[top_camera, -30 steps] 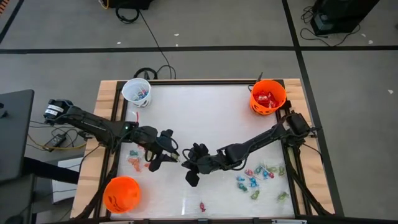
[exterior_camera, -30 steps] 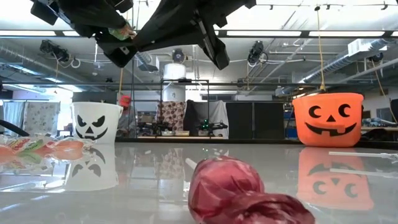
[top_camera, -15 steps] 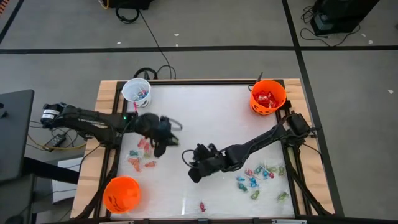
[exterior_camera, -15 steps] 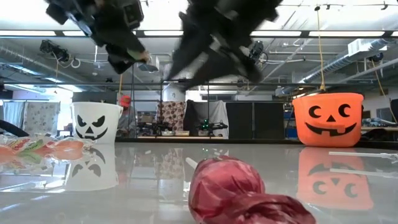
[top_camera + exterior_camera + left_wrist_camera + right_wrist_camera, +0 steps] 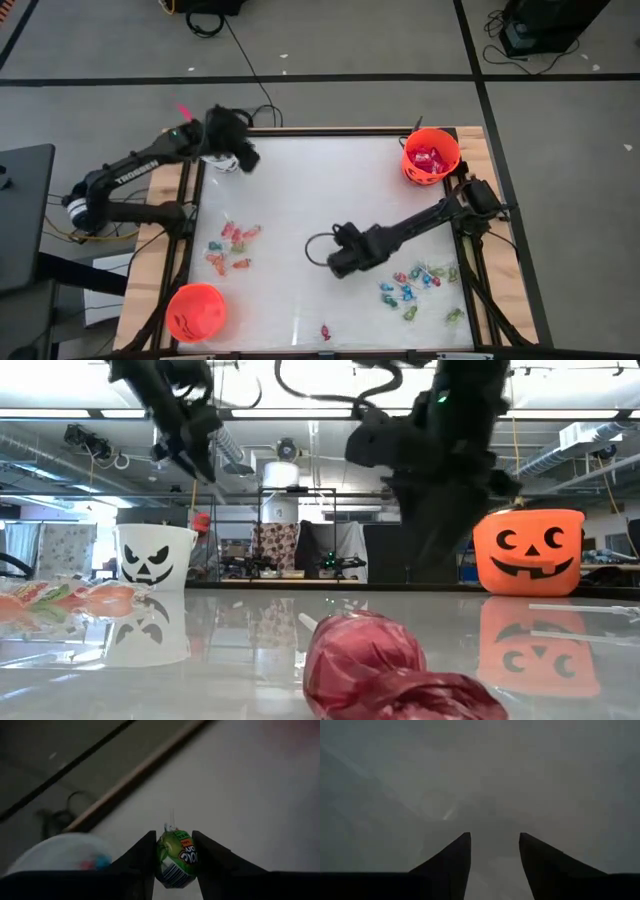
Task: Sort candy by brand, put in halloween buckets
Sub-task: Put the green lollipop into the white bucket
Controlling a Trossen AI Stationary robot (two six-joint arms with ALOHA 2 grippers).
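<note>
Left claw (image 5: pixel 174 857) – green candy (image 5: pixel 176 859) clamped – beside white bucket (image 5: pixel 60 852)

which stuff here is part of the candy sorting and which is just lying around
Part of the job:
- green-wrapped candy, held in the left gripper
- white bucket
- orange bucket with red packets
- second orange bucket
- loose candy piles and
- right gripper, empty

Just lying about:
- cables on the floor
- drones on the far shelf
</note>
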